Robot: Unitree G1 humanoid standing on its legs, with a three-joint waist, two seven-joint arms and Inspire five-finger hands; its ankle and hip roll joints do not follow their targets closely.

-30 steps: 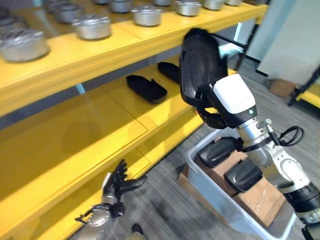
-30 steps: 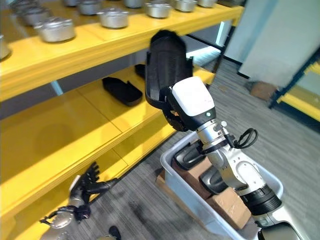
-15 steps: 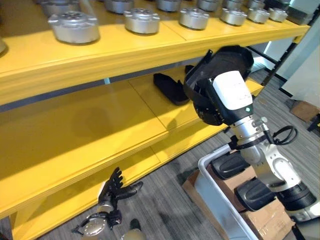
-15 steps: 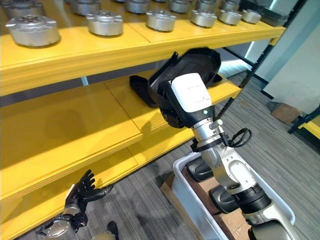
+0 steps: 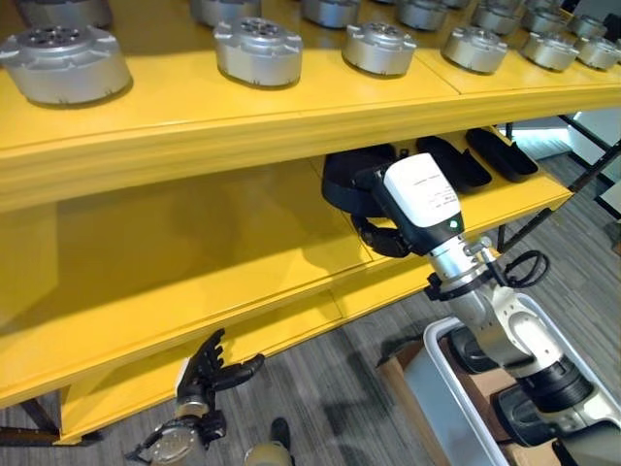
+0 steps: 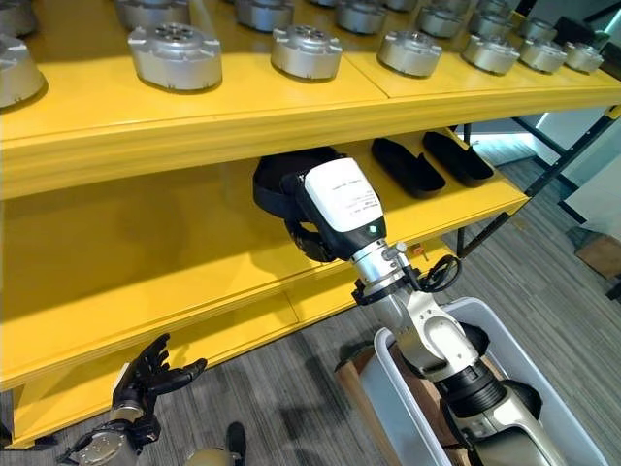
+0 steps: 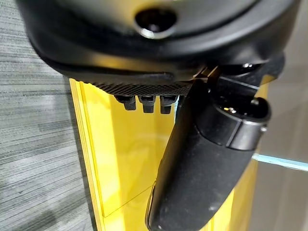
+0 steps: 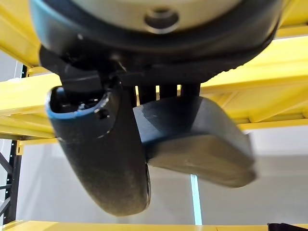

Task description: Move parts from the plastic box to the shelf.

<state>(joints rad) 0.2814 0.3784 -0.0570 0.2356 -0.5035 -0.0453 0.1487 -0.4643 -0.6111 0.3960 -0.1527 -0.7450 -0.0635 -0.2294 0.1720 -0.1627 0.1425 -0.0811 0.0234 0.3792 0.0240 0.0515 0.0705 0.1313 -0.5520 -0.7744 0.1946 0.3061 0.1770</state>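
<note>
Yellow shelf (image 5: 194,243): right hand (image 5: 383,233) reaches onto the middle level, fingers curled round a black part (image 5: 349,180). Placing step; next, lower and release. Left hand (image 5: 206,364) hangs relaxed, holding nothing.

Glossy yellow-painted shelf (image 5: 223,233) boards throw back soft reflections beneath rows of dull silver cast-metal parts (image 5: 257,49). The moulded black part (image 8: 202,139) looks like matt, smooth plastic, as do two others (image 6: 406,165) shelved nearby. The plastic box (image 6: 412,427) is pale grey.

Black part (image 5: 347,181) held over the middle yellow shelf (image 5: 194,252).
</note>
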